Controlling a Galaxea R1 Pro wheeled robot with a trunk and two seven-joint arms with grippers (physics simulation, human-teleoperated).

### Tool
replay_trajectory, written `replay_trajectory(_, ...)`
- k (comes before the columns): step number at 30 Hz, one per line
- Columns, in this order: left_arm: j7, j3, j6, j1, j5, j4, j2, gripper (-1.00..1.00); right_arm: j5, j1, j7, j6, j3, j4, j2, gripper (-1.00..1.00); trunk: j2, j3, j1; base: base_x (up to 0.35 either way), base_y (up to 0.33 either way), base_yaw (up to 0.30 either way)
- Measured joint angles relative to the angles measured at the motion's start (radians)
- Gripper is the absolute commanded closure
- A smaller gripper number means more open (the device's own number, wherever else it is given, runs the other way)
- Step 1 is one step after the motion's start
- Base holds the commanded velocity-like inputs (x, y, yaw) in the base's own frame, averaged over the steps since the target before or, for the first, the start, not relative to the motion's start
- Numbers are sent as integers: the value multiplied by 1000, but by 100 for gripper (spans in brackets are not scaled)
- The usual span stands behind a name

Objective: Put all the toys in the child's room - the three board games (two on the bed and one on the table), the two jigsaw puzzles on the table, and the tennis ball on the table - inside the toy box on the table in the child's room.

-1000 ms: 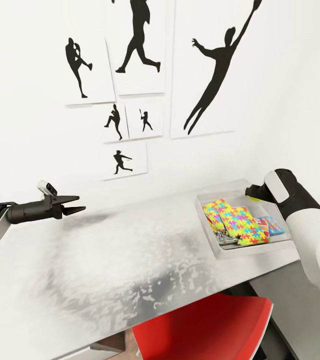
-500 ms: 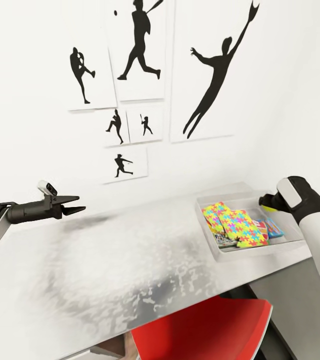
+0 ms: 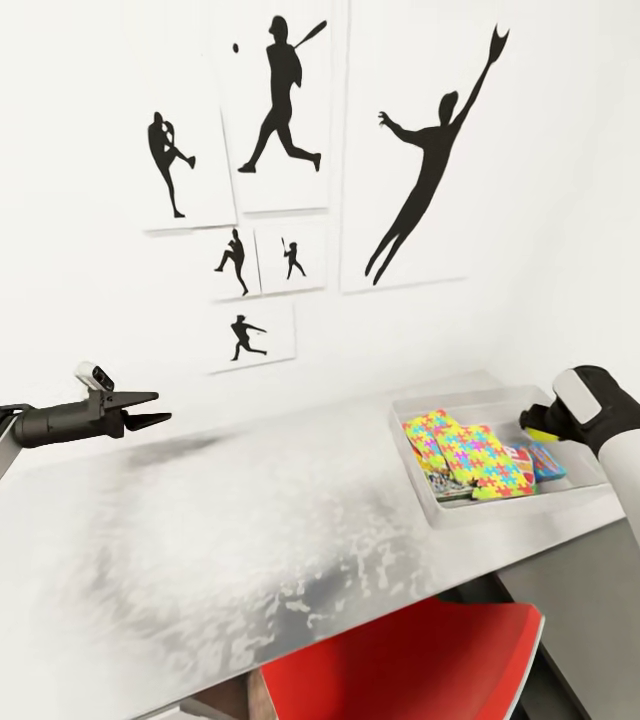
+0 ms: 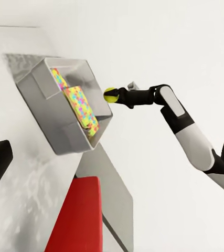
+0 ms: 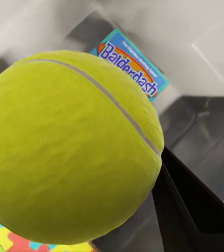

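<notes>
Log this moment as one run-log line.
right pincer: shut on tennis ball, above toy box | left pincer: open, idle over table | jigsaw puzzles: in box

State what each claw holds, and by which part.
Right claw grips the tennis ball across its sides, above the toy box. Left claw holds nothing.
</notes>
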Motion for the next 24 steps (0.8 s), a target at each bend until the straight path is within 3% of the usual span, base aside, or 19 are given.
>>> replay_trajectory(12,1,1,0,0,-2,0,0,-100,-1,-1,-2,-2,0,1,-43,100,0,13,0,0,0,0)
replay_trajectory(24,1,2,0,0,-2,0,0,-100,-1,0,-3,-2,6,7,-46,100,0,14,0,0,0,0)
